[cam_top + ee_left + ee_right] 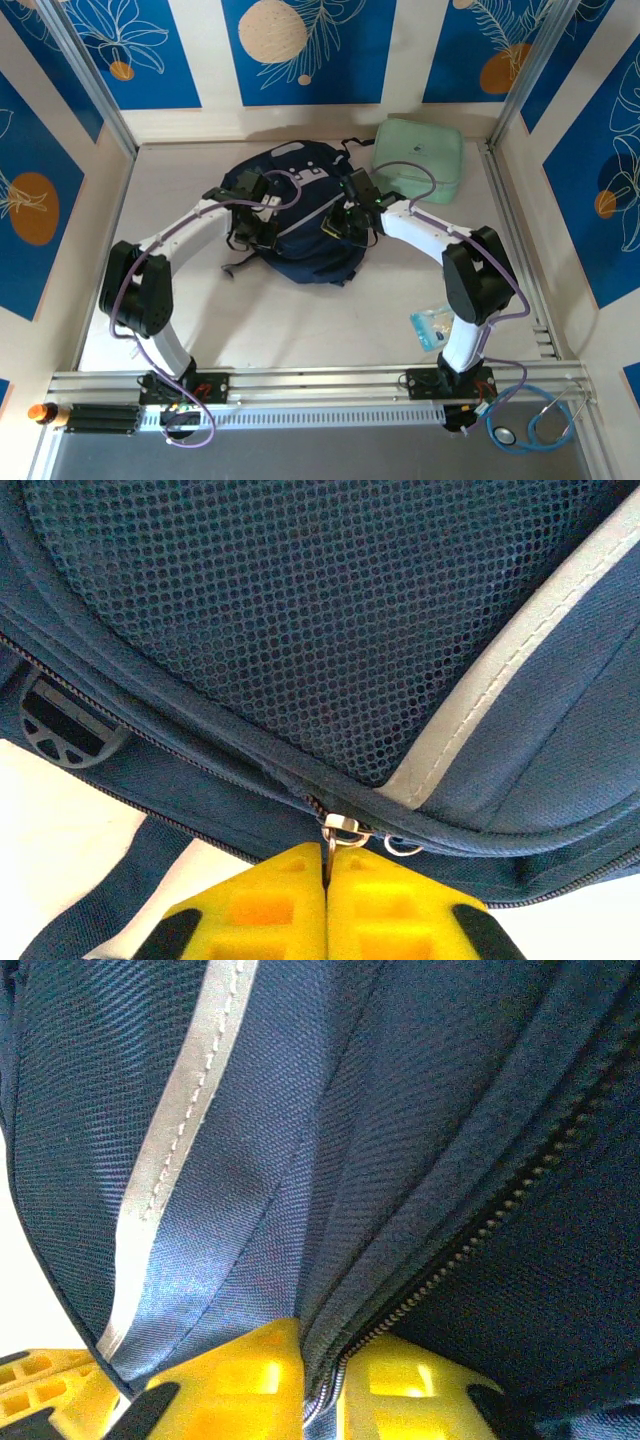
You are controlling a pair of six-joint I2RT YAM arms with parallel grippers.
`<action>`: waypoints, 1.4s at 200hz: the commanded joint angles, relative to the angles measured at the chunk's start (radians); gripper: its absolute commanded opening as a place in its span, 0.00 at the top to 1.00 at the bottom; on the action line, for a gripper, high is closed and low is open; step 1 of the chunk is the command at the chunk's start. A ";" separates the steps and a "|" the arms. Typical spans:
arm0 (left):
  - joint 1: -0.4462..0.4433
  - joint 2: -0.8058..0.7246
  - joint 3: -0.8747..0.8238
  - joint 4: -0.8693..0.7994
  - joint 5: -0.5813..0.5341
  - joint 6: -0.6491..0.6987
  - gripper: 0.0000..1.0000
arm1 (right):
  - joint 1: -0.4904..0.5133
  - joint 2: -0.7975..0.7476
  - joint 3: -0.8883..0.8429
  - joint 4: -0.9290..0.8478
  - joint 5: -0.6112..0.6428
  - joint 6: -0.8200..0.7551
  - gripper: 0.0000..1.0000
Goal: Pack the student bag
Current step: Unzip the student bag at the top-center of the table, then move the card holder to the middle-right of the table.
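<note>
Your student bag (300, 225) lies mid-frame in the top view on the worktop (300, 330), with the mint-green case (420, 160) at its upper right, not yet packed. This looks like the unzipping step. The left end effector (327, 870) is pressed together on the metal zip pull (329, 848), and the right end effector (322, 1355) pinches a fold of the bag's fabric beside the zip teeth (480, 1230). Next, I'd judge, draw the pull along its track while the right holds the cloth taut.

Open table (300, 330) nearside of the student bag (300, 245); mint case (420, 160) blocks far right.
</note>
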 commanded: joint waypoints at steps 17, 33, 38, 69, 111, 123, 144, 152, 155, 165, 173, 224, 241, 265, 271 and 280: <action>0.038 -0.069 0.010 0.019 -0.038 -0.037 0.65 | 0.013 -0.123 -0.028 -0.073 0.125 -0.172 0.65; 0.043 -0.125 -0.012 0.035 -0.048 -0.053 0.51 | 0.001 -0.193 -0.072 -0.111 0.171 -0.184 0.51; 0.045 -0.145 -0.022 0.045 -0.052 -0.059 0.46 | -0.008 -0.214 -0.086 -0.122 0.186 -0.188 0.47; 0.061 -0.277 -0.109 0.157 -0.085 -0.100 0.10 | -0.105 -0.301 -0.170 -0.211 0.312 -0.251 0.32; 0.083 -0.364 -0.169 0.224 -0.113 -0.076 0.00 | -0.253 -0.276 -0.211 -0.349 0.524 -0.320 0.25; 0.090 -0.369 -0.174 0.224 -0.112 -0.065 0.00 | -0.297 -0.262 -0.221 -0.358 0.533 -0.326 0.24; 0.099 -0.369 -0.188 0.236 -0.091 -0.047 0.00 | -0.377 -0.217 -0.210 -0.358 0.528 -0.348 0.24; 0.101 -0.370 -0.191 0.240 -0.079 -0.040 0.00 | -0.395 -0.196 -0.199 -0.359 0.546 -0.357 0.25; 0.102 -0.370 -0.191 0.241 -0.075 -0.038 0.00 | -0.400 -0.186 -0.193 -0.366 0.559 -0.357 0.25; 0.103 -0.369 -0.192 0.242 -0.063 -0.033 0.00 | -0.421 -0.154 -0.169 -0.390 0.585 -0.361 0.25; 0.104 -0.370 -0.192 0.241 -0.058 -0.025 0.00 | -0.438 -0.125 -0.151 -0.410 0.589 -0.362 0.27; 0.105 -0.382 -0.210 0.253 -0.030 -0.016 0.00 | -0.527 0.000 -0.138 -0.428 0.483 -0.399 0.30; 0.104 -0.382 -0.209 0.254 -0.017 -0.016 0.00 | -0.528 0.015 -0.141 -0.422 0.435 -0.406 0.30; 0.105 -0.378 -0.207 0.258 -0.003 -0.020 0.00 | -0.525 0.029 -0.144 -0.414 0.351 -0.405 0.38; 0.105 -0.378 -0.205 0.257 -0.001 -0.022 0.00 | -0.521 0.029 -0.144 -0.410 0.314 -0.404 0.43; 0.105 -0.374 -0.206 0.258 0.004 -0.025 0.00 | -0.507 0.018 -0.150 -0.396 0.262 -0.395 0.46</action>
